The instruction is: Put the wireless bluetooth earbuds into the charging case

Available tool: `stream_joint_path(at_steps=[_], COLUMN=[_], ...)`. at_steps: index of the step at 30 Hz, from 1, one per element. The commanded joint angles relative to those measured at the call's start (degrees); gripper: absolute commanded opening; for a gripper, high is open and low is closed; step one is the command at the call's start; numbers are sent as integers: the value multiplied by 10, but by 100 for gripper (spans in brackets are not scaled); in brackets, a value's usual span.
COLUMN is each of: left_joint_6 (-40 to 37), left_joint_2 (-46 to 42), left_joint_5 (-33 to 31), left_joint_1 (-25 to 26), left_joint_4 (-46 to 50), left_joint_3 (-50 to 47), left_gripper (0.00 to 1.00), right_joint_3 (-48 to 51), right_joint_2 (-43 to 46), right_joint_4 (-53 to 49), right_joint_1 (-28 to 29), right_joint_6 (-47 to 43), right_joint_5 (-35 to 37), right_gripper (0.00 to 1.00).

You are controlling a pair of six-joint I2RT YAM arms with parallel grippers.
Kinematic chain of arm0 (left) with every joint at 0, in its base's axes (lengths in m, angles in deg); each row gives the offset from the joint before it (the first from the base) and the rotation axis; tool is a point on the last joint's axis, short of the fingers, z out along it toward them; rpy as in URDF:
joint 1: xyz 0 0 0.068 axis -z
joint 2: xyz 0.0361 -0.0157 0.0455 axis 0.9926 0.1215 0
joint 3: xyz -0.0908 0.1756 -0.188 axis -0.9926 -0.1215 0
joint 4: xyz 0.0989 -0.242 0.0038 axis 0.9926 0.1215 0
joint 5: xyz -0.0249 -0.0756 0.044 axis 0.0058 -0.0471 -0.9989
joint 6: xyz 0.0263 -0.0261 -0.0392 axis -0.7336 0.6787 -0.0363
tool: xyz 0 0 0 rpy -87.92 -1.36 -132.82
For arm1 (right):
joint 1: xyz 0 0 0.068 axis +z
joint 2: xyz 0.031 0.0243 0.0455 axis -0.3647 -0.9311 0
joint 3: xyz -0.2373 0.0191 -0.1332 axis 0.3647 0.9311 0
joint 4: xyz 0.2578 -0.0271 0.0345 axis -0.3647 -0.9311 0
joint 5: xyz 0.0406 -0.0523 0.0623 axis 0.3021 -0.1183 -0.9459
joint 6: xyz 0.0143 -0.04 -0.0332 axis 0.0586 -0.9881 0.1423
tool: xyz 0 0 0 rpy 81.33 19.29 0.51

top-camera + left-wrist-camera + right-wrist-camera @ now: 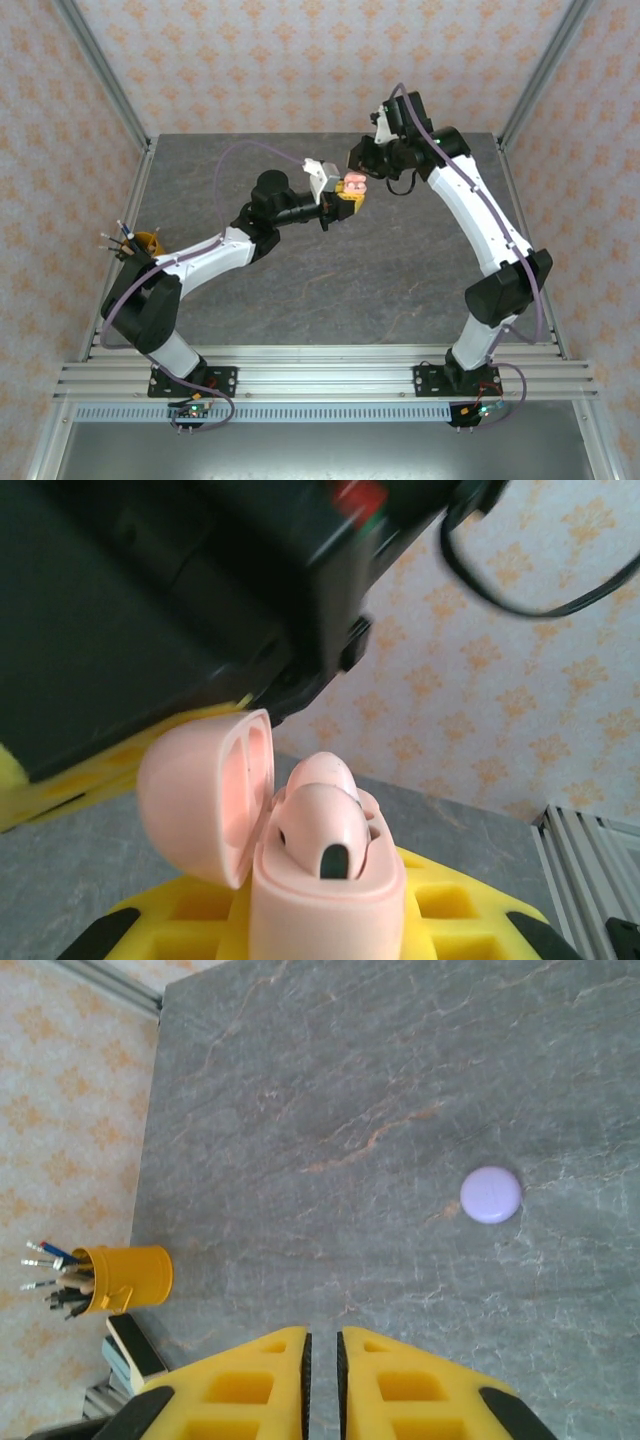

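The left gripper (350, 194) is clamped on the open pink charging case (330, 895), lid (205, 790) swung to 9 o'clock. Two pink earbuds (322, 825) sit in its wells. The right gripper (322, 1365) has its fingers almost together, with nothing between them. The earbuds are judged light, rigid, glossy and slippery, so pinch gently across the bulb. The closed lilac case (491, 1195) lies on the worktop (350, 1080) at 3 o'clock.

Pale pink round plastic charging case (330, 905) is sitting between the left claw (347, 198) fingers, above the grey stone-look counter (300, 290). Its lid is hanging open to the left, and two pale pink stemmed earbuds (322, 830) are sitting inside. Right claw (322, 1360) is hovering close behind-right. Lilac round case (490, 1195) is lying on the counter. Yellow metal pencil cup (147, 240) is standing at the left edge.
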Motion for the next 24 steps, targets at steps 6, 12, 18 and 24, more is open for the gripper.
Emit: stream_joint_path(at_steps=[6, 12, 18, 24], left_joint_6=[21, 61, 167, 271], left_joint_2=[29, 69, 146, 232], left_joint_5=[-39, -23, -19, -33], left_joint_1=[1, 0, 11, 16], left_joint_4=[-16, 51, 125, 235], left_joint_3=[40, 87, 122, 169], left_gripper=[0, 0, 0, 0], right_joint_3=[133, 220, 345, 397], right_joint_2=[125, 189, 222, 220], right_joint_4=[-1, 32, 106, 121], right_joint_1=[24, -15, -75, -75], right_joint_6=[-7, 76, 152, 164], right_joint_5=[4, 134, 168, 192], right_gripper=[16, 22, 24, 24])
